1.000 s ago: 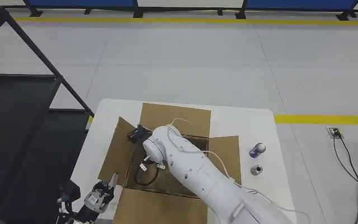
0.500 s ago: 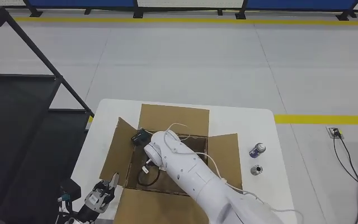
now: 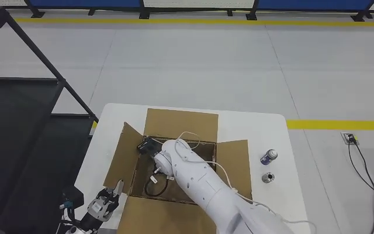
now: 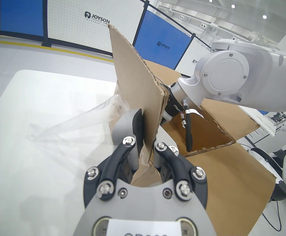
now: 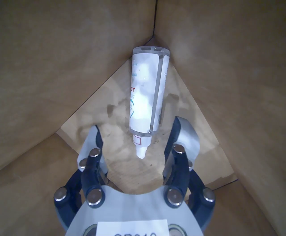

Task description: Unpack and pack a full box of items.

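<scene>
A logo with lettering stands on the white pegboard panel (image 4: 97, 18) and again on the blue panel (image 4: 163, 43). The tube (image 5: 145, 93) wears a label with red and teal print, too blurred to read. Dark characters, cut off at the edge, mark the left wrist sticker (image 4: 143, 228) and the right wrist sticker (image 5: 133, 228).

Looked like a robotics test hall or factory floor, honestly. Had a wide pale floor (image 3: 193, 64) marked with yellow tape lines (image 3: 175, 21), blue partition panels (image 4: 160, 51) and white pegboard panels (image 4: 67, 29) fencing it off, bright ceiling lights (image 4: 233, 6) way up high, plus a floor socket (image 3: 349, 138) with cables (image 3: 357, 165) near one white desk (image 3: 257, 126) parked in the open.
</scene>
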